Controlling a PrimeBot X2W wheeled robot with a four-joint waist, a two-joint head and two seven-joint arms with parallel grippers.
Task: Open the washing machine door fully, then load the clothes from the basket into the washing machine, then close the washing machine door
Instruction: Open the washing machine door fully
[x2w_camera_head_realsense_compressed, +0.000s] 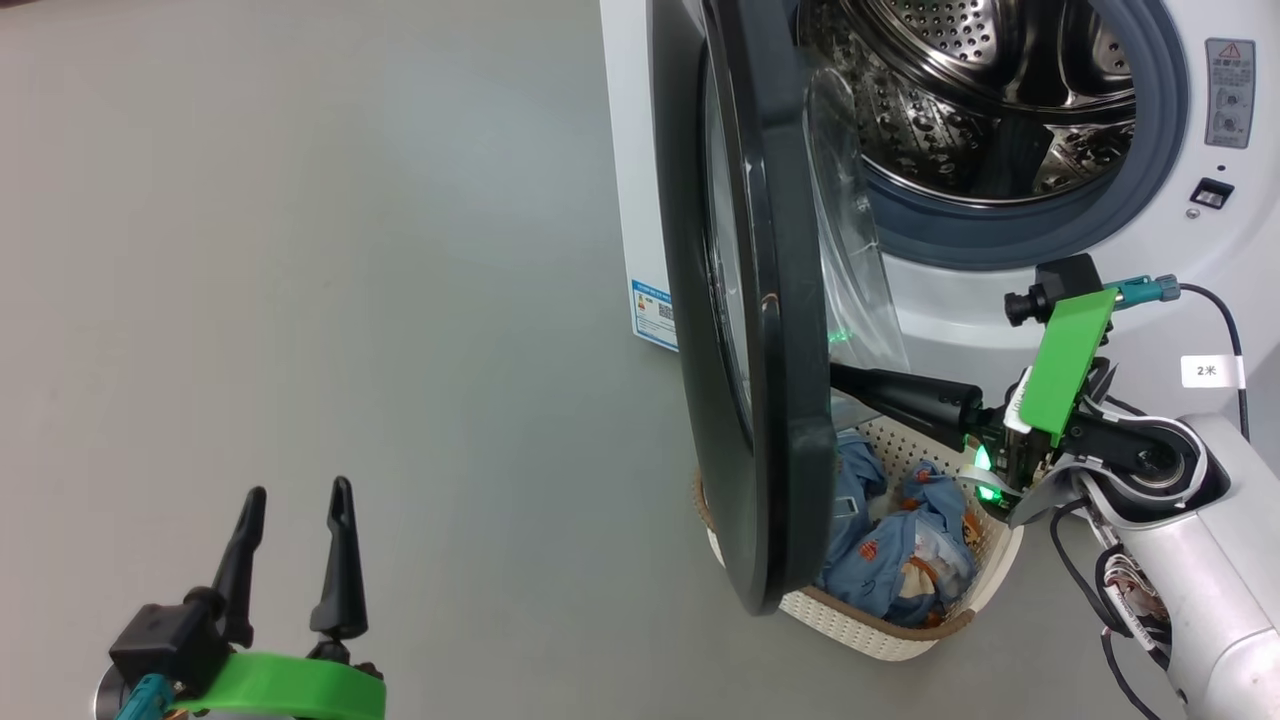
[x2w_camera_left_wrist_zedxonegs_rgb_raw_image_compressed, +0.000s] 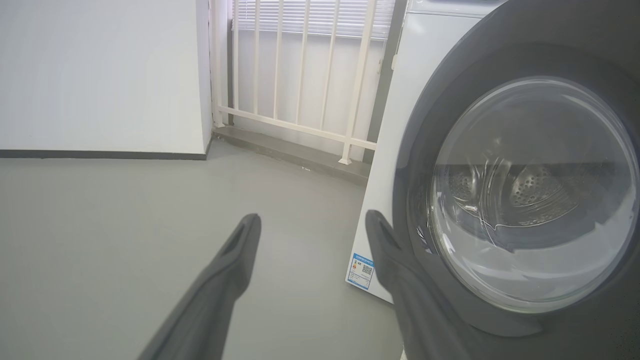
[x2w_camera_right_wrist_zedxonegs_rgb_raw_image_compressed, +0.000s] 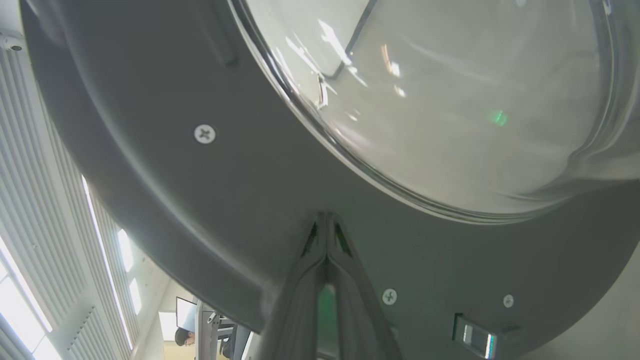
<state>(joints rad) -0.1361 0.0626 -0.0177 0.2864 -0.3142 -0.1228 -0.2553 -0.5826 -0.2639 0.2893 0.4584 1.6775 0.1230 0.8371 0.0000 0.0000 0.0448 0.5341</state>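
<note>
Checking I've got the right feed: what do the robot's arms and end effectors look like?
The left end effector and right end effector each have two long dark tapering fingers on a bright green mount with a teal connector. The right forearm is white, with black cables and a white cable tag.

the left gripper (x2w_camera_head_realsense_compressed: 298, 492) sits low at the robot's left, its two fingers pointing up and spread well apart. the right gripper (x2w_camera_right_wrist_zedxonegs_rgb_raw_image_compressed: 326, 222) reaches across toward the left from a bent wrist, fingers pressed together to the tips. the pale right forearm (x2w_camera_head_realsense_compressed: 1210, 580) rises from the lower right.
</note>
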